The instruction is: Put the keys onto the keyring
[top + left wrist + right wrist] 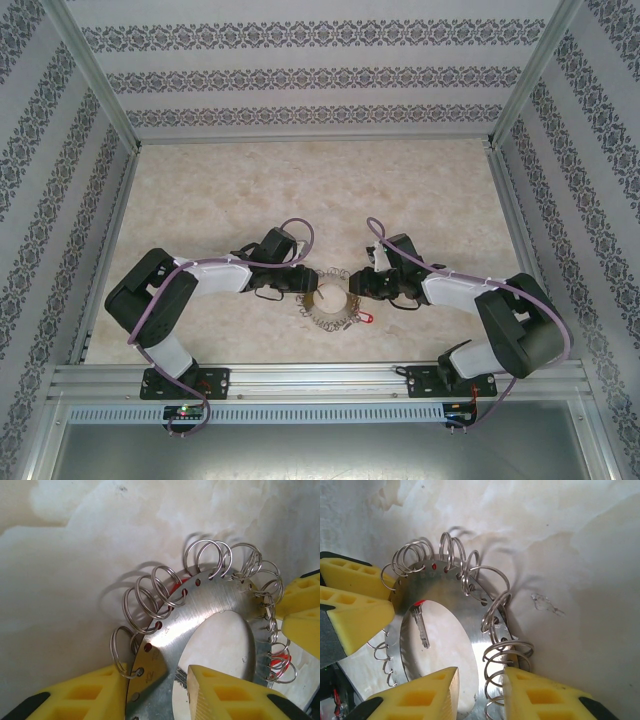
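Observation:
The keyring [330,320] is a flat silvery ring fringed with wire loops, held between both arms at the table's front middle. My left gripper [303,283] is shut on its left band [215,597], one yellow finger [85,695] at the outer edge and one at the central hole. My right gripper [358,285] pinches the opposite side [440,582], where its fingers [550,697] close on band and loops. A key with a red head [421,627] shows through the ring's central hole. Another red key [367,318] lies at the ring's lower right, and red plastic [280,660] shows among the loops.
The marbled tabletop [250,190] stretches behind the arms, walled by patterned panels on the left, right and back. A metal rail [320,378] runs along the near edge, under both arm bases.

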Controlling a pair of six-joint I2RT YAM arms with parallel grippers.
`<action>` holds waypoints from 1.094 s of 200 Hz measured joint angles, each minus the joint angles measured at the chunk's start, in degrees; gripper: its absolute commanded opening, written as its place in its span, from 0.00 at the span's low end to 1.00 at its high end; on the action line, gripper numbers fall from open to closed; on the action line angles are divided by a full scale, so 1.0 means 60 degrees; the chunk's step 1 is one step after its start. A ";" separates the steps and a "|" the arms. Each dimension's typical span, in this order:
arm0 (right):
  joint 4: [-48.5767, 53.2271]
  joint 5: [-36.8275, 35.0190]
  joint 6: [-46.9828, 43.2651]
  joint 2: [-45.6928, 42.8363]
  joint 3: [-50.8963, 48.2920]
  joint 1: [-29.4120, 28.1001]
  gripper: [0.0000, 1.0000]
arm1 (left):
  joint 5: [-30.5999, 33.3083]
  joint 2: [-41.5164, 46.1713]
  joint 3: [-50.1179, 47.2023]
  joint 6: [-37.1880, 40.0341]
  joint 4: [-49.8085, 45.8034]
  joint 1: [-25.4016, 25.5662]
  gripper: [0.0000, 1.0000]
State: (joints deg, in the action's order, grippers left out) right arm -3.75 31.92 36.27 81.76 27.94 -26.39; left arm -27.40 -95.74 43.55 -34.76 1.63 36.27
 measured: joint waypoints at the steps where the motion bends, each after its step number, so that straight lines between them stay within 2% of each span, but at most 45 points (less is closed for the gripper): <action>1: -0.0004 0.0004 0.0000 0.0007 0.0000 0.0000 0.29 | -0.0004 0.0000 0.0000 0.0000 0.0000 0.0000 0.37; 54: -0.0007 -0.0007 0.0153 -0.0095 0.0000 -0.0004 0.31 | 0.0004 0.0095 0.0000 0.0000 0.0000 0.0000 0.36; 72: 0.0255 -0.0233 0.0146 -0.0484 0.0000 0.0000 0.35 | 0.0073 0.0240 0.0000 -0.0004 -0.0004 0.0000 0.37; 114: 0.1027 -0.1071 0.0146 -0.1093 -0.0058 0.0000 0.36 | 0.0273 0.0379 -0.0004 0.0000 -0.0029 0.0000 0.35; 137: 0.1359 -0.1341 0.0142 -0.1118 -0.0084 0.0000 0.36 | 0.0346 0.0379 -0.0004 -0.0004 -0.0062 0.0000 0.40; 219: 0.1279 -0.0911 0.0109 -0.0288 0.0011 -0.0186 0.29 | 0.0095 0.0200 0.0000 0.0000 -0.0237 0.0000 0.41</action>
State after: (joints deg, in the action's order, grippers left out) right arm 3.92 26.46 36.93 80.03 28.01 -27.51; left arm -26.83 -94.54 43.55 -34.76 0.21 36.27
